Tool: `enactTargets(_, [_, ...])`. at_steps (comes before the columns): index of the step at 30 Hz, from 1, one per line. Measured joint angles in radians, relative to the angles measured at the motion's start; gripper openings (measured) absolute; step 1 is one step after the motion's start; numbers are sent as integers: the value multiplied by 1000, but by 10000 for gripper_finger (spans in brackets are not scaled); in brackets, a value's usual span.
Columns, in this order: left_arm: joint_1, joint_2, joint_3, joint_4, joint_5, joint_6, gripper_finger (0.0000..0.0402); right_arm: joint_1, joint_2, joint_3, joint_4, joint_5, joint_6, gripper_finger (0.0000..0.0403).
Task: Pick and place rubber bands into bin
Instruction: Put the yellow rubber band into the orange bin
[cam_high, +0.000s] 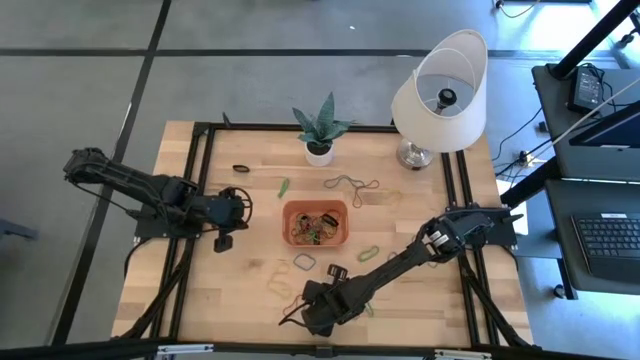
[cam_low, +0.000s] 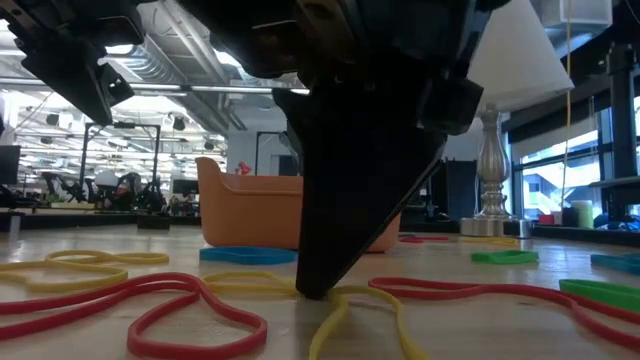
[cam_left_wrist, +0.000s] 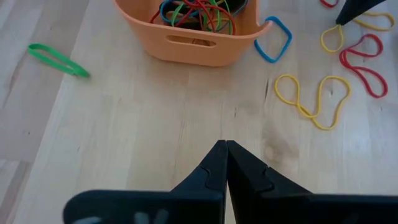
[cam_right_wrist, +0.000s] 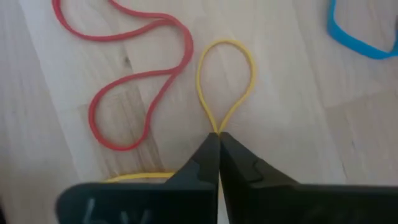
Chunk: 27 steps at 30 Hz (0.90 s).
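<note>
I hold the right claw (cam_right_wrist: 217, 138) pinched on a yellow rubber band (cam_right_wrist: 225, 81) lying on the desk (cam_high: 240, 290), with the bin (cam_high: 315, 224) at 12 o'clock from it, while the left claw (cam_left_wrist: 225, 149), fingers together and empty, waits nearer the bin.

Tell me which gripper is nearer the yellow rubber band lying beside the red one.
Right. The right gripper is shut on the yellow rubber band, pinching its middle against the table. The left gripper is shut over bare wood beside the bin.
</note>
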Motion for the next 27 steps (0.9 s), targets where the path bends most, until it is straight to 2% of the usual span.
enactTargets(4, [0,0,0,0,0,0,2,-1,-30,1,-51,0,-3,3])
enactTargets(14, [0,1,0,4,-8,0,2,4,-210,8,-107,47,-3,1])
enactTargets(18, [0,0,0,4,-8,14,4,-6,-283,13,-133,132,-31,1])
enactTargets(22, [0,0,0,5,-8,23,2,-40,-345,10,-167,198,-106,1])
enactTargets(27, [0,1,0,8,-8,20,3,-127,-390,12,-232,205,-182,0])
